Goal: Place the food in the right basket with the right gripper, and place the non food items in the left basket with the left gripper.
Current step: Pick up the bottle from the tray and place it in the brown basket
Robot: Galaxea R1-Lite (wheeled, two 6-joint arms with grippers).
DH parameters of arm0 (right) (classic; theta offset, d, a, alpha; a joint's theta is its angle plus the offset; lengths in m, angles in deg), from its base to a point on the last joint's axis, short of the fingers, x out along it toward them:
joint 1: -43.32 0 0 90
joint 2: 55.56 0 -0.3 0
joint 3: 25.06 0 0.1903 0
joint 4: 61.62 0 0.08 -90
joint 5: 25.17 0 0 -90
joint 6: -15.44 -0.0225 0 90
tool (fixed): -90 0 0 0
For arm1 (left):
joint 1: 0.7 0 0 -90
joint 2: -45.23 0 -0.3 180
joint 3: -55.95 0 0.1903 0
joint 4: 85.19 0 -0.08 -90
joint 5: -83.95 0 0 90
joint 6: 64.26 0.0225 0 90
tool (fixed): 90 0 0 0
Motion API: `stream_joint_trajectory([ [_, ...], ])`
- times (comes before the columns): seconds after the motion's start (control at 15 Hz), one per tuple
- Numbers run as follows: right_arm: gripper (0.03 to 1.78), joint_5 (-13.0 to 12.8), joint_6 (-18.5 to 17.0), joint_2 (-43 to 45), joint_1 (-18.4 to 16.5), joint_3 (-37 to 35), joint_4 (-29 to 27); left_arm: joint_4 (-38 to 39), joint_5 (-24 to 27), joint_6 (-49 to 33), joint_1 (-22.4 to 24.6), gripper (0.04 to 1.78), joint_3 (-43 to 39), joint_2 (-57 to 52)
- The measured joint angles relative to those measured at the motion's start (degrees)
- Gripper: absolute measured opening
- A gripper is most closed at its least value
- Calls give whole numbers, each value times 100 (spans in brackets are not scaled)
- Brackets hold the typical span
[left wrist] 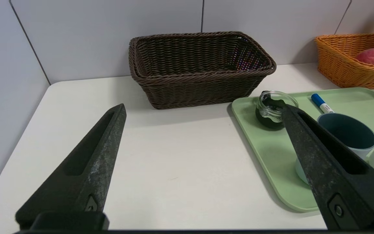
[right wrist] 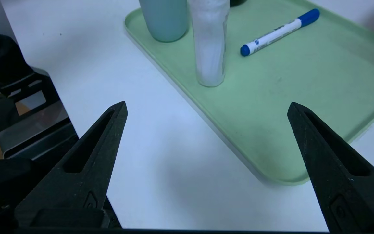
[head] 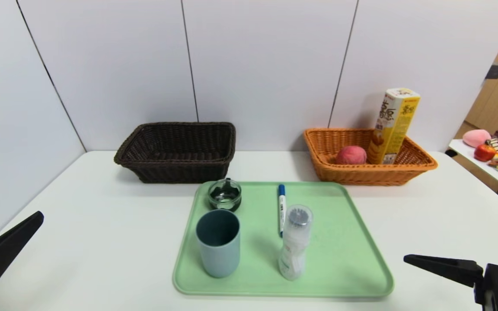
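Note:
On the green tray point(head: 339, 259) stand a small glass jar point(head: 225, 195), a blue-grey cup point(head: 218, 242) and a clear plastic bottle point(head: 295, 242); a blue marker point(head: 281, 209) lies between them. The dark brown basket point(head: 175, 151) at the back left is empty. The orange basket point(head: 368, 157) at the back right holds a pink fruit point(head: 351, 155) and an upright yellow box point(head: 394, 125). My left gripper point(left wrist: 204, 106) is open and empty over the table, left of the tray. My right gripper point(right wrist: 206, 104) is open and empty by the tray's near right corner.
White wall panels stand right behind both baskets. A side table point(head: 482, 166) at the far right carries several toy foods. Bare white tabletop point(head: 102, 242) lies between my left gripper and the tray.

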Motion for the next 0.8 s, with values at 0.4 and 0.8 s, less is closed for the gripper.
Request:
stream_joint_trajectory([
  [0.4, 170, -9, 479, -1635, 216, 77, 1302, 0, -2, -2, 0, 169, -33, -27],
  [0.8, 170, -37, 581, -3259, 378, -185, 3551, -59, 1, -2, 0, 169, -35, -46],
])
